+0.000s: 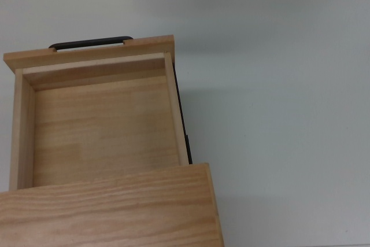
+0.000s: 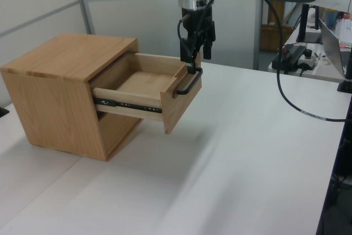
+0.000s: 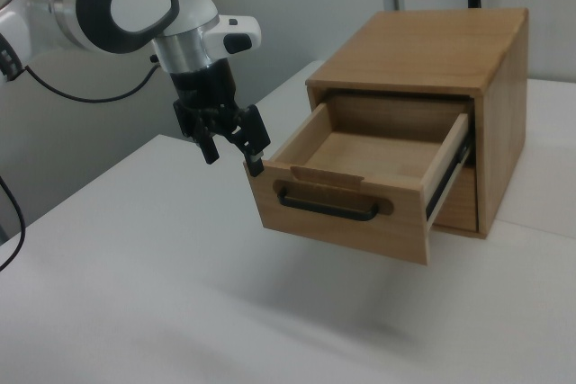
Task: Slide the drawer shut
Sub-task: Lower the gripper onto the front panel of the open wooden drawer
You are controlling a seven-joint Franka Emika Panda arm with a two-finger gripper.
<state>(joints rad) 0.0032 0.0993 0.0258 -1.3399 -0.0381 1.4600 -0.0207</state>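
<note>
The light wooden drawer (image 1: 98,137) (image 2: 140,81) (image 3: 360,152) stands pulled far out of its cabinet (image 1: 110,212) (image 2: 66,59) (image 3: 432,42), and it holds nothing. Its black bar handle (image 1: 89,43) (image 2: 190,83) (image 3: 328,207) sits on the front panel. My gripper (image 2: 198,58) (image 3: 234,161) hangs open and empty just outside the front panel, fingers pointing down, close to the panel's top edge at one end of the handle. In the right view it is at the panel's left corner. The top view shows only its fingertips.
The cabinet rests on a white table (image 1: 277,114) (image 2: 236,163) (image 3: 135,294). A black cable (image 2: 297,105) trails from the arm over the table. A laptop (image 2: 336,48) and other gear stand at the left view's far right.
</note>
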